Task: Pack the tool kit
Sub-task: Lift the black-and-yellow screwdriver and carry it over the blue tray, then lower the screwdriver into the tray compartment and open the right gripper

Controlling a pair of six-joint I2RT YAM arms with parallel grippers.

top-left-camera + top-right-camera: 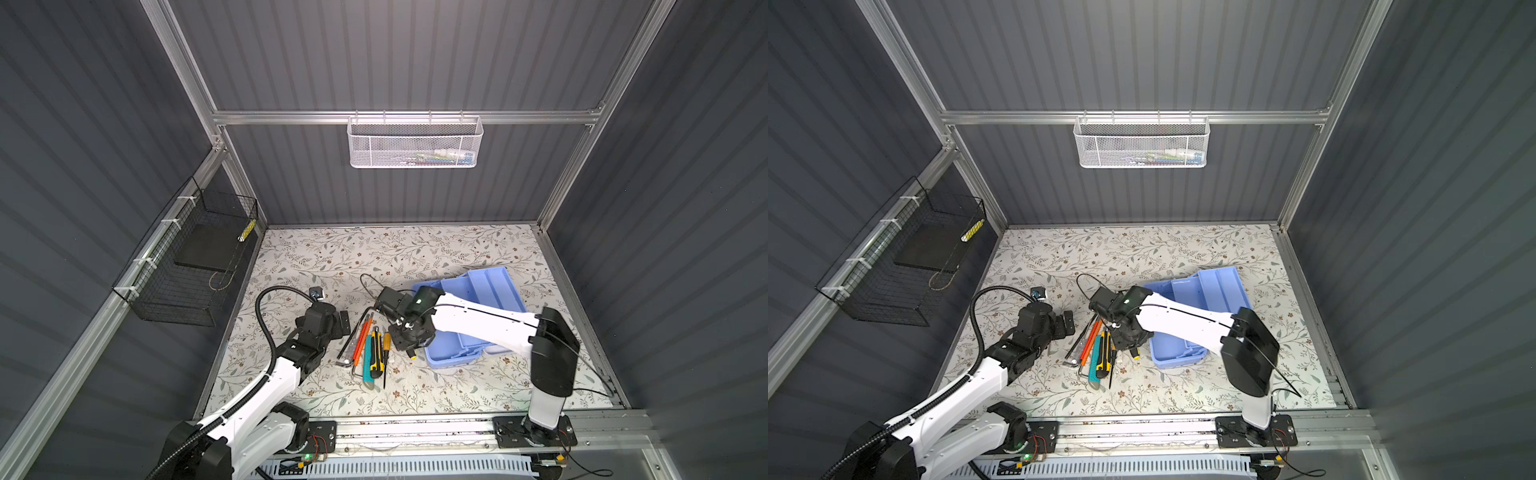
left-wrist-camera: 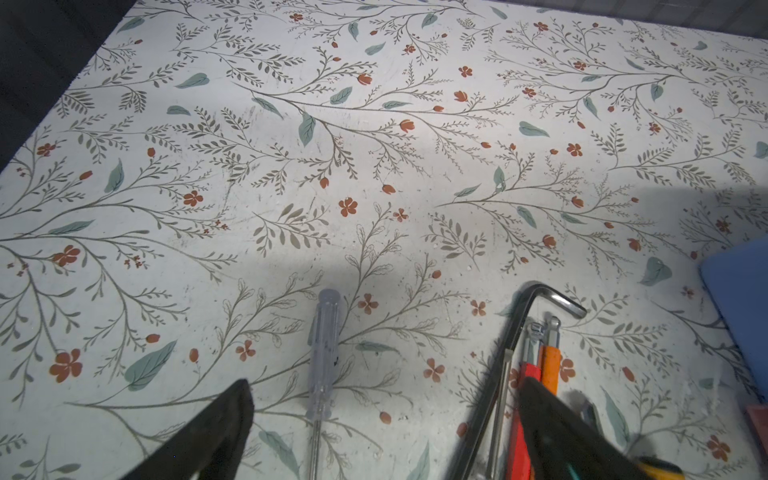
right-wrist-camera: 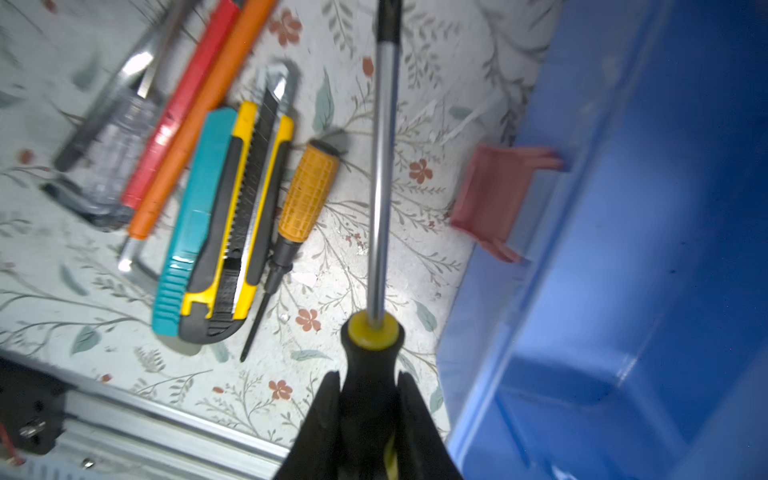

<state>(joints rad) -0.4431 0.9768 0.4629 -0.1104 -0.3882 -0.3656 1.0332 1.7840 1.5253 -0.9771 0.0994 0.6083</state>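
The tool kit's light-blue base (image 1: 478,291) lies open with its trays on the right of the table in both top views. Its pink latch (image 3: 490,195) faces the loose tools. My right gripper (image 3: 370,399) is shut on the black handle of a black-and-yellow screwdriver (image 3: 384,166), just left of the box (image 3: 623,249), above the table. A teal knife (image 3: 191,220), a yellow-black knife (image 3: 245,216), an orange-handled screwdriver (image 3: 307,195), red and orange tools and a hex key (image 2: 536,299) lie in a row. My left gripper (image 2: 384,386) is open over a clear-handled screwdriver (image 2: 326,340).
A white mesh basket (image 1: 415,143) hangs on the back wall. A black wire basket (image 1: 187,257) is fixed to the left wall. An aluminium rail (image 1: 415,428) runs along the table's front edge. The left arm's own wrist camera (image 1: 318,294), with its looping cable, sits behind the left gripper.
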